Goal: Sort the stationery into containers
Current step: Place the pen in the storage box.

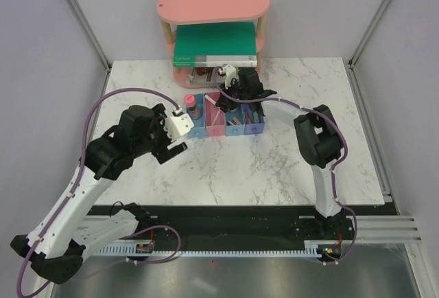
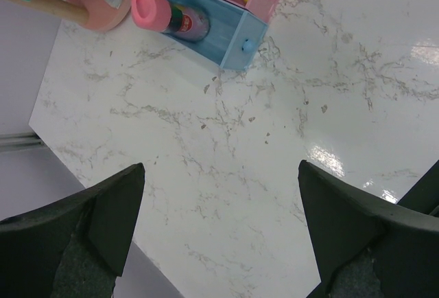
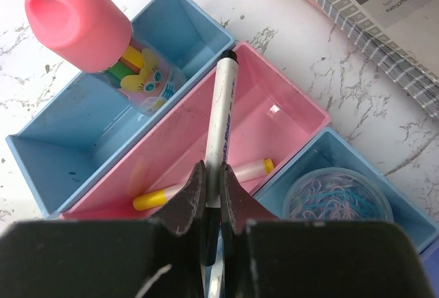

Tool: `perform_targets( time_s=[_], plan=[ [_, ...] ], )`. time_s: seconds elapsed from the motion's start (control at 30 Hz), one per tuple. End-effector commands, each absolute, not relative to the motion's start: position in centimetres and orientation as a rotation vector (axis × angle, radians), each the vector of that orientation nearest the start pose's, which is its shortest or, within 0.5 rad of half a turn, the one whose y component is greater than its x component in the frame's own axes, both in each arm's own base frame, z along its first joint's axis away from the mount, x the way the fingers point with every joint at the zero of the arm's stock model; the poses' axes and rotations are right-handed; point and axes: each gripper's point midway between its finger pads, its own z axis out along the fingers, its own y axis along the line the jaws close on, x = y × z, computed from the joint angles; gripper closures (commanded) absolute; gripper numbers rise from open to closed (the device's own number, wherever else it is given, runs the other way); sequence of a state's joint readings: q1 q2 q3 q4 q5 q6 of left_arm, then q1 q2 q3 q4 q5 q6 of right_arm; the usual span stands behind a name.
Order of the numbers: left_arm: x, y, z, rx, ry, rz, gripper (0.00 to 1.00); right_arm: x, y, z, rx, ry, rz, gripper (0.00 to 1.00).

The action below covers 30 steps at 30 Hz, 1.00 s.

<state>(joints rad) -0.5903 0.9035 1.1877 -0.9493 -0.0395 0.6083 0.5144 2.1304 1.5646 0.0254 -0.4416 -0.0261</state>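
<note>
The containers are four joined bins point(image 1: 215, 129): blue, pink, blue, purple-blue. My right gripper point(image 3: 211, 174) is shut on a white pen with a black tip point(image 3: 223, 112) and holds it tilted over the pink bin point(image 3: 288, 116). A pale pen with yellow ends point(image 3: 154, 198) lies in that bin. A pink-capped stick point(image 3: 79, 23) stands in the left blue bin point(image 3: 185, 27). My left gripper point(image 2: 221, 188) is open and empty over bare marble, in front of the bins' left end point(image 2: 233, 44). From above, the left gripper point(image 1: 180, 136) sits near the blue bin.
A clear tub of paper clips point(image 3: 336, 198) fills the blue bin to the right of the pink one. A spiral notebook point(image 3: 384, 16) lies behind the bins. The pink oval shelf point(image 1: 212, 3) holds a green book point(image 1: 214, 42) at the back.
</note>
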Motion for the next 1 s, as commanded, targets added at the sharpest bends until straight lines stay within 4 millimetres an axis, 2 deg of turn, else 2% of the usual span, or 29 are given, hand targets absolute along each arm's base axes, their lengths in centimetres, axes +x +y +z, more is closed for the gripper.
perform_targets(
  time_s=[0.0,0.3,0.47,0.67,0.87,0.9,0.97],
  plan=[
    [23.3,-12.8,27.6,1.188,1.819,-0.007,0.0,45.7,35.8,8.4,-0.858,1.987,0.774,0.97],
    [23.3,-13.3,28.3,1.193,1.782,-0.029,0.0,43.8,37.4,7.6,-0.898,1.997,0.782,0.96],
    [23.2,-13.1,28.3,1.193,1.773,-0.022,0.0,43.0,37.9,7.4,-0.928,1.997,0.78,0.83],
    [23.0,-13.1,28.0,1.191,1.766,-0.022,0.0,42.6,37.9,8.0,-0.955,1.988,0.76,0.71],
    [23.2,-13.2,27.8,1.201,1.76,-0.024,0.0,42.7,37.0,8.8,-0.965,1.976,0.698,0.62],
    [23.2,-13.3,28.0,1.2,1.755,-0.023,0.0,42.9,36.8,9.8,-0.966,1.953,0.677,0.55],
    [23.4,-13.3,28.1,1.201,1.749,-0.019,0.0,42.6,35.9,10.0,-0.969,1.966,0.638,0.5]
  ],
)
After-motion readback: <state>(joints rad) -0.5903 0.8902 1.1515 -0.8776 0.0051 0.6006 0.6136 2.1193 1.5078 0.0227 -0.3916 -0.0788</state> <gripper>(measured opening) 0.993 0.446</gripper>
